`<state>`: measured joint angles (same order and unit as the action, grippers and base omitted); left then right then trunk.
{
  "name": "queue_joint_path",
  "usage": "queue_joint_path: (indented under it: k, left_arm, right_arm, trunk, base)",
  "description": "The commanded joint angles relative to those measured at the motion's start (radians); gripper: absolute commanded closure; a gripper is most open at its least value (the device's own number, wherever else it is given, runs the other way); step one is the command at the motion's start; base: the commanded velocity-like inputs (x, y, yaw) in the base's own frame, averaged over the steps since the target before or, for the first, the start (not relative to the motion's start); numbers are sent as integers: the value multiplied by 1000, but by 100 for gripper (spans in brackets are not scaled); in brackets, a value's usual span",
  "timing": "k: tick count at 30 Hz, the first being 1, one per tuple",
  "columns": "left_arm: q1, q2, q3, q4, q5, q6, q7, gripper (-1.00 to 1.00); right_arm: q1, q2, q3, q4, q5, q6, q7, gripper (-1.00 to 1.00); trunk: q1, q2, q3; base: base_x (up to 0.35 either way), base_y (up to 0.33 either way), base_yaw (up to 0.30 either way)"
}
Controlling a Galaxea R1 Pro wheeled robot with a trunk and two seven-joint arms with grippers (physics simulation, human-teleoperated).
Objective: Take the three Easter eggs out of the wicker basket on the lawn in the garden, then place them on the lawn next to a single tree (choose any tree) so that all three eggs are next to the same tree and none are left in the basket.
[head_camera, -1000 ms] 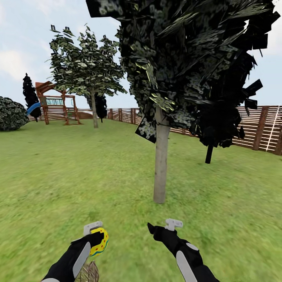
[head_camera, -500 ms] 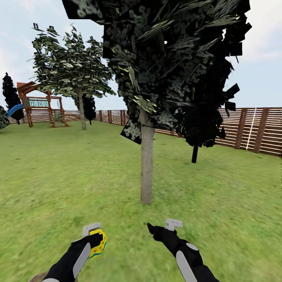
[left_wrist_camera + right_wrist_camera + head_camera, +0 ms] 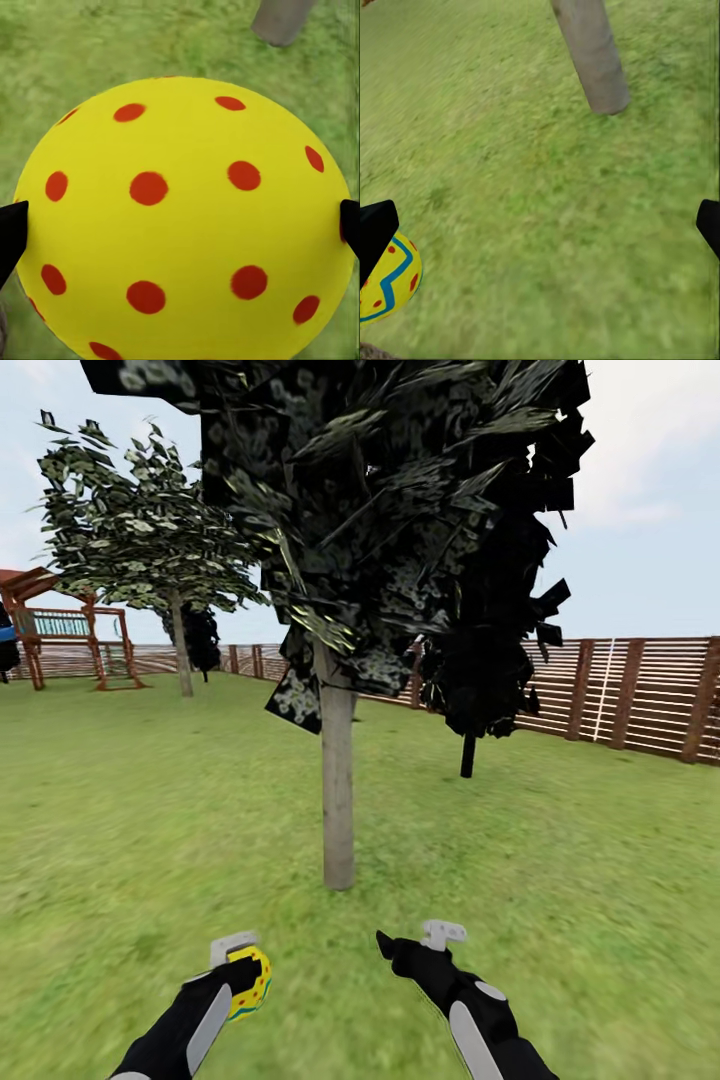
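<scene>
We carry one egg clamped in our left gripper, low left of frame, toward the pale tree trunk at centre; our right gripper seems open, empty.

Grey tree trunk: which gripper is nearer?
Right, slightly. The right gripper, open and empty, sits just right of the trunk base; the left gripper, holding an egg, sits farther left.

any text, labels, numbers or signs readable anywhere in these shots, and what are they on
None: no text, label, number or sign is readable.
Easter egg in the left gripper: red dots and a blue-green zigzag, no letters.
Fence, tree trunk, playset: no markings.
Right gripper: open, unmarked.
</scene>
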<state>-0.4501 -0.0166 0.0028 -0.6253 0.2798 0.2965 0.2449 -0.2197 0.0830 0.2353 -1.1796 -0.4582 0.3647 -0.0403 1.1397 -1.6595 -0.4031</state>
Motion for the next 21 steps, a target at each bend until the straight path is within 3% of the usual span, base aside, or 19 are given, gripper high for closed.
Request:
queue_joint_path:
  k: [1, 8, 11, 21]
  left_arm:
    - [0, 0, 0, 6, 9, 4, 5, 100]
    - [-1, 1, 0, 30, 9, -18, 5, 100]
    - [-1, 0, 0, 31, 9, -20, 5, 100]
    - [-1, 0, -1, 52, 7, -67, 4, 100]
  right_arm:
    - [-1, 0, 1, -1, -8, 3, -4, -100]
    - [-1, 1, -1, 4, -8, 3, -15, -100]
    - [-5, -1, -4, 50, -8, 2, -17, -100]
    - [-12, -2, -41, 127, -8, 1, -18, -100]
  trunk:
    - [0, -1, 0]
    - [0, -1, 5]
    - [0, -1, 3]
    - [0, -1, -10]
  base:
    - [235, -241, -213]
    - [247, -232, -142]
    - [251, -229, -14]
    - [252, -229, -59]
